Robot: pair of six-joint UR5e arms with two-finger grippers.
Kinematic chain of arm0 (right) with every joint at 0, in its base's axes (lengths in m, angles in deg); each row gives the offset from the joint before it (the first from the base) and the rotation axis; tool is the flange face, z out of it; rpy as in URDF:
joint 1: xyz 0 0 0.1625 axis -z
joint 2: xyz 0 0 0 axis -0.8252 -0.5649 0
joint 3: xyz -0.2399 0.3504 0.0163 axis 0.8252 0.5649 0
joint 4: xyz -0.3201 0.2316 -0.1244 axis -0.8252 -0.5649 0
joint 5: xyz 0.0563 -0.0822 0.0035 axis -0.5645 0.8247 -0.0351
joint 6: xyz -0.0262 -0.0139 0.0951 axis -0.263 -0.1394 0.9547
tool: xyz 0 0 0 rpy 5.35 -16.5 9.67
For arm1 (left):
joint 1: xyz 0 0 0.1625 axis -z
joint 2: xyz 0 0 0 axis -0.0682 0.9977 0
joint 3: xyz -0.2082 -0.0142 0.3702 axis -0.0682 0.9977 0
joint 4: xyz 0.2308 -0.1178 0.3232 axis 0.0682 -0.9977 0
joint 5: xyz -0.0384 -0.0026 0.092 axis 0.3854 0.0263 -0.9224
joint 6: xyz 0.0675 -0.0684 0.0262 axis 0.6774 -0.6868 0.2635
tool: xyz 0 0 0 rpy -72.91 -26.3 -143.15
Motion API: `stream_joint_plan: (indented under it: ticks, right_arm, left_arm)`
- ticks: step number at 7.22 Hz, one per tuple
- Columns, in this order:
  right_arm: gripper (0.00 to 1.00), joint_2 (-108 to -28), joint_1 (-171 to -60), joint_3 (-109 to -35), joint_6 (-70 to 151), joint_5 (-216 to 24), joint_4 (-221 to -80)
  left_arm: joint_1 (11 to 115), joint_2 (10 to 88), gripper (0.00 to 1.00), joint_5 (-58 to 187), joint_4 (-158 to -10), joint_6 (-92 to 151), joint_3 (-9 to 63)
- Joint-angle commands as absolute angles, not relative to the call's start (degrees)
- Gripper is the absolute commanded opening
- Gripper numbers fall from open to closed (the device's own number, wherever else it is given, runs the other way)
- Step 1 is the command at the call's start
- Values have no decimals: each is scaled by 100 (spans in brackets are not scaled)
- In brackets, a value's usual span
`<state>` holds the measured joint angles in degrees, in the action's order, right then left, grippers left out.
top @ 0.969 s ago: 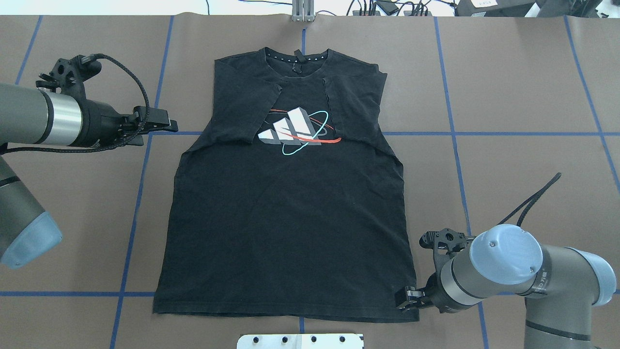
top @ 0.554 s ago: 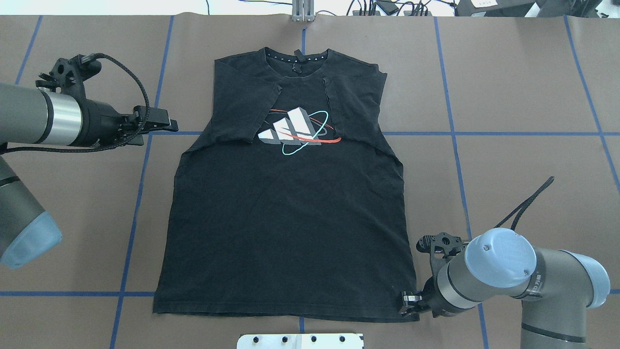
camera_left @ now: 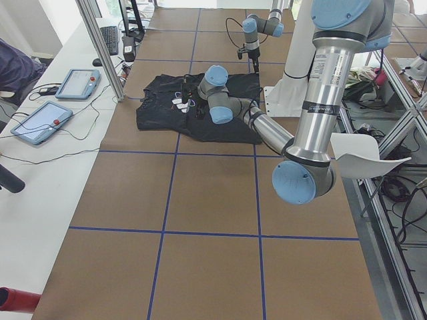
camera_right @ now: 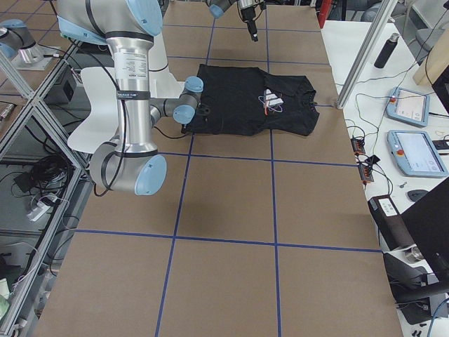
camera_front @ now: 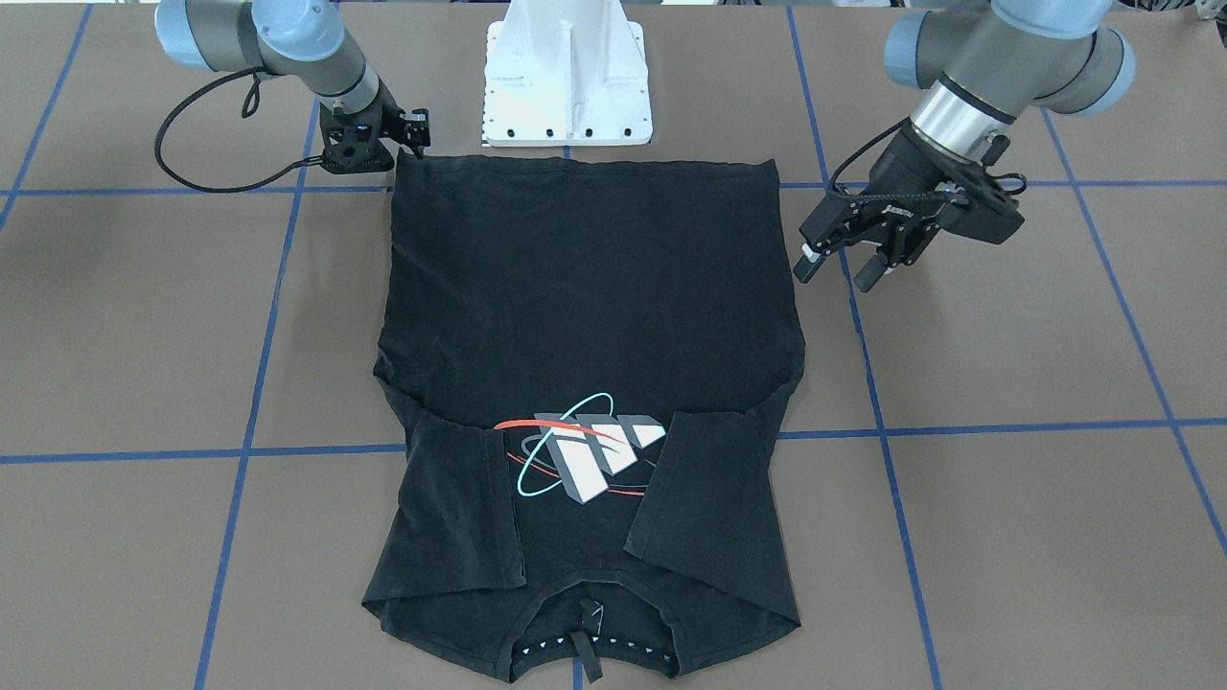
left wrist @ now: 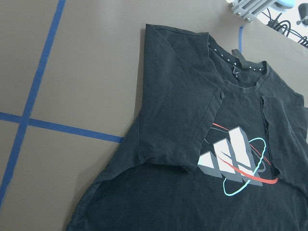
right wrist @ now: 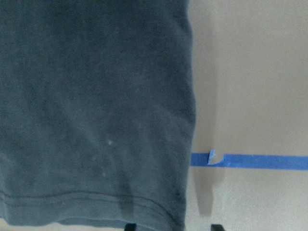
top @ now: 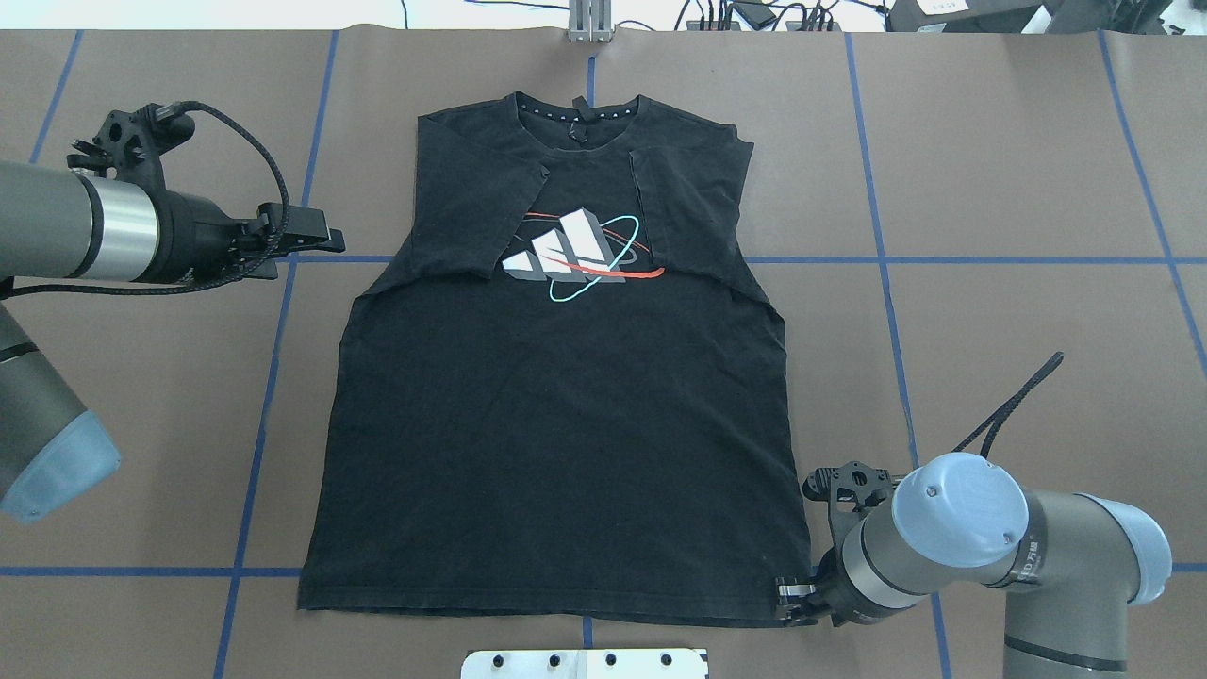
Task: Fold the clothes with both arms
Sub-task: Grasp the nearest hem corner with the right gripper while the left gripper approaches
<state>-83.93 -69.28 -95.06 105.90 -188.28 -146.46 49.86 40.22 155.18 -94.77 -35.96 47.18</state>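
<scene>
Matt black cloth T-shirt (top: 566,424) on smooth, matt, paper-like brown table (top: 990,189).

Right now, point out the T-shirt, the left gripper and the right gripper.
T-shirt (top: 566,424): overhead view, plain front fabric.
left gripper (camera_front: 833,276): front-facing view, between its jaws.
right gripper (top: 790,604): overhead view, between its jaws.

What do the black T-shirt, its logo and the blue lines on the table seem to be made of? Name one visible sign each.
T-shirt: soft knit cloth, likely cotton, matte; it lies limp, with a stitched hem.
Logo: flat print, ink or film; smooth colour patches, no threads visible.
Blue lines: adhesive tape; one torn end lifts in the right wrist view.
</scene>
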Motion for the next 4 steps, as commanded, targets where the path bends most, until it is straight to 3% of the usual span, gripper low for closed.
stream_joint_plan:
  ticks: [1, 3, 4]
  right_arm:
    - [49, -8332, -6914, -9462, 10590, -18828, -14647]
    - [15, -8340, -6914, -9435, 10590, -18819, -14647]
    - [4, -8349, -6923, -9444, 10590, -18811, -14638]
  left_arm:
    - [4979, 4004, 100, 15515, -9476, -3596, 4718]
    - [4979, 4004, 100, 15515, -9476, -3596, 4718]
    - [4979, 4004, 100, 15515, -9476, -3596, 4718]
